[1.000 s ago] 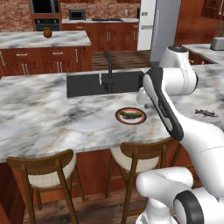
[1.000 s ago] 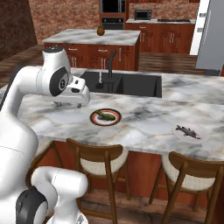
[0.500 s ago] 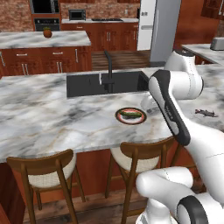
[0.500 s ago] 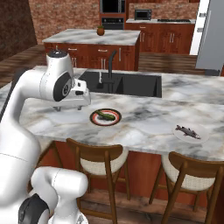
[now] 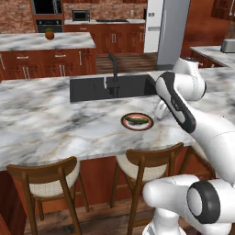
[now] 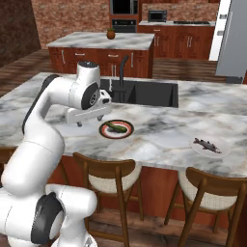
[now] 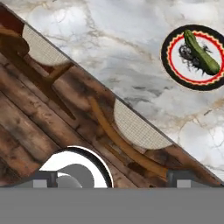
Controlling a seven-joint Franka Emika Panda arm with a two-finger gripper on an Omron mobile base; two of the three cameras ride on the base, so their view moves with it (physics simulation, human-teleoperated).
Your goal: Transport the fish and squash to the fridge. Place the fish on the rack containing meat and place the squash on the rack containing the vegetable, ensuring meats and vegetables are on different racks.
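**Jaws wide over counter edge, squash on plate, fish on far plate**

While the gripper [image 6: 87,117] hangs above the near edge of the marble counter [image 6: 159,130], its jaws stand wide apart with nothing between them. Hand view: two dark fingertips [image 7: 181,177] at the bottom, far apart, over wood floor and stool seats. Squash [image 6: 115,127] lies on a round plate [image 6: 125,133] with a dark rim and red ring, just beside the gripper, on its right in the right base view. Same squash [image 5: 137,120] in the left base view, on the plate [image 5: 126,124], gripper [image 5: 160,110] just to its right there. Hand view has the squash [image 7: 201,52] tilted across the plate [image 7: 168,52] at upper right, some dark marking on the plate under it. Gripper not touching plate or squash.

Fish [image 6: 206,144] sits on a pale plate [image 6: 197,147] further along the counter, well apart from the squash plate. Black sink [image 6: 149,93] with faucet [image 6: 122,67] behind the plates. Three wooden stools [image 6: 112,176] tucked under the counter edge. Fridge [image 5: 171,27], grey-silver, stands at the back past the counter, a door open; also at the right edge of the right base view [image 6: 234,38]. Back island [image 6: 103,42] carries a small round item [image 6: 111,34], too small to identify.
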